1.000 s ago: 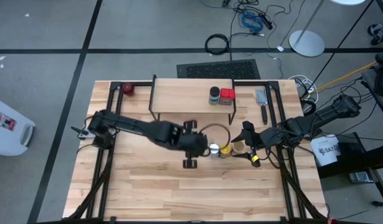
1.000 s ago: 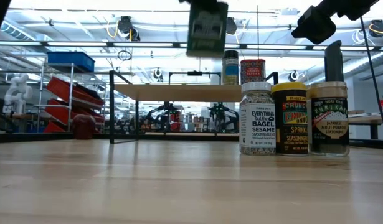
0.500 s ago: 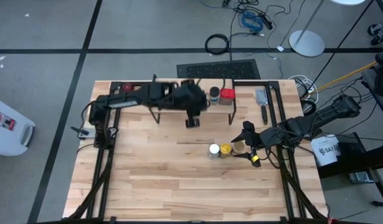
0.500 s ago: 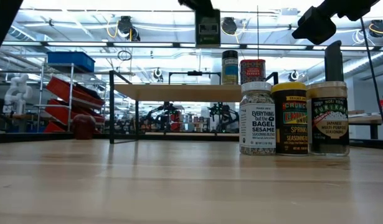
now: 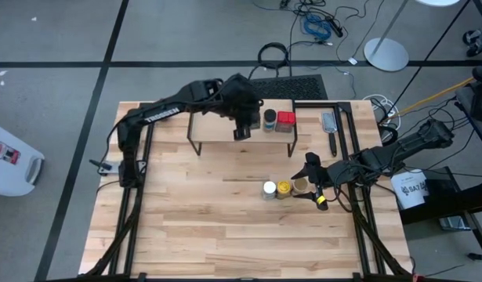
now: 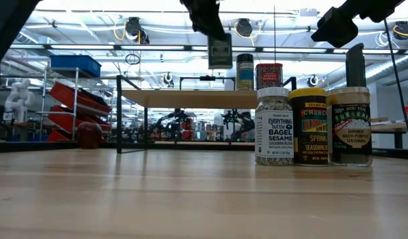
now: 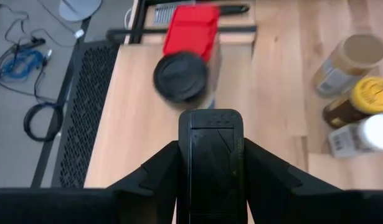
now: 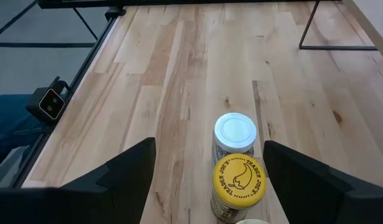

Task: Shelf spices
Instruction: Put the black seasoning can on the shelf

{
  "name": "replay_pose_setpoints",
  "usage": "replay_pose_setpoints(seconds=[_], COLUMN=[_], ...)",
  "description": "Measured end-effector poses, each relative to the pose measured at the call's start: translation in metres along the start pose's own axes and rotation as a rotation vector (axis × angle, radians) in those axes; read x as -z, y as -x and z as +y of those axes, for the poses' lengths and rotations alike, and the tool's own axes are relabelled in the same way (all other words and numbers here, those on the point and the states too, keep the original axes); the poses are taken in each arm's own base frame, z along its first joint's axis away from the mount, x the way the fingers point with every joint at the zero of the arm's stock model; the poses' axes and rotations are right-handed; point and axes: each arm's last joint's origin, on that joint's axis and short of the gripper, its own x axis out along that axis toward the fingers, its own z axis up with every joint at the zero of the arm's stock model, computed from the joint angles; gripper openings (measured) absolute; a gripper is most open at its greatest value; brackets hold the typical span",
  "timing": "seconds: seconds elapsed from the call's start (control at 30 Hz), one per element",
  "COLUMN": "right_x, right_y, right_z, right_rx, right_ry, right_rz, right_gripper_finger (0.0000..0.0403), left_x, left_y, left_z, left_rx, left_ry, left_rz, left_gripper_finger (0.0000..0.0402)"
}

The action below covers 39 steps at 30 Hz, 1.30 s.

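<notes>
High view: the left gripper (image 5: 241, 129) is extended over the shelf (image 5: 217, 124), a light wood plank on thin black legs, with a dark tin clamped between its fingers. Just beside it on the plank stand a dark-lidded jar (image 5: 269, 120) and a red square tin (image 5: 285, 119). The right gripper (image 5: 313, 182) waits near three jars grouped on the table (image 5: 193, 227): white-capped (image 5: 269, 189), yellow-topped (image 5: 283, 188), tan-topped (image 5: 300, 185).

Low view: the held dark tin (image 6: 220, 50) hangs just above the plank, rectangular and labelled, beside the cylindrical jar and the red tin.

Left wrist view: the flat matte tin fills the gap between the fingers (image 7: 152, 177); beyond it sit the round black lid and the glossy red tin, touching.

Right wrist view: the right gripper's fingers (image 8: 132, 169) stand wide apart, the smooth white cap and printed yellow lid between them.
</notes>
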Motion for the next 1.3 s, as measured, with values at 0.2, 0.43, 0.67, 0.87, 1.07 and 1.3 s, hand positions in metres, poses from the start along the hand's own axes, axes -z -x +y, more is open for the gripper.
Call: replay_pose_setpoints(seconds=[0.2,0.43,0.67,0.87,1.07,1.3], right_x=[0.0,0.0,0.0,0.0,0.0,0.0], right_y=[0.0,0.0,0.0,0.0,0.0,0.0], right_z=[0.0,0.0,0.0,0.0,0.0,0.0], right_rx=[0.0,-0.001,-0.001,-0.001,-0.001,-0.001], right_ry=[-0.002,-0.008,-0.01,-0.011,-0.013,-0.013], right_rz=[0.0,0.0,0.0,0.001,0.0,0.0], right_gripper_finger=[0.0286,0.0286,0.0286,0.0286,0.0286,0.0286], left_x=[0.007,0.013,0.017,0.017,0.016,0.016], left_y=[-0.021,-0.041,-0.042,-0.042,-0.042,-0.053], left_z=[0.011,0.016,0.024,0.027,0.027,0.027], left_rx=[0.007,0.02,0.03,0.056,0.065,0.071], left_ry=[0.007,0.003,-0.024,-0.012,-0.014,-0.013], left_rz=[0.057,0.108,0.108,0.089,0.079,0.077], left_gripper_finger=[0.0155,0.0155,0.0155,0.0155,0.0155,0.0155])
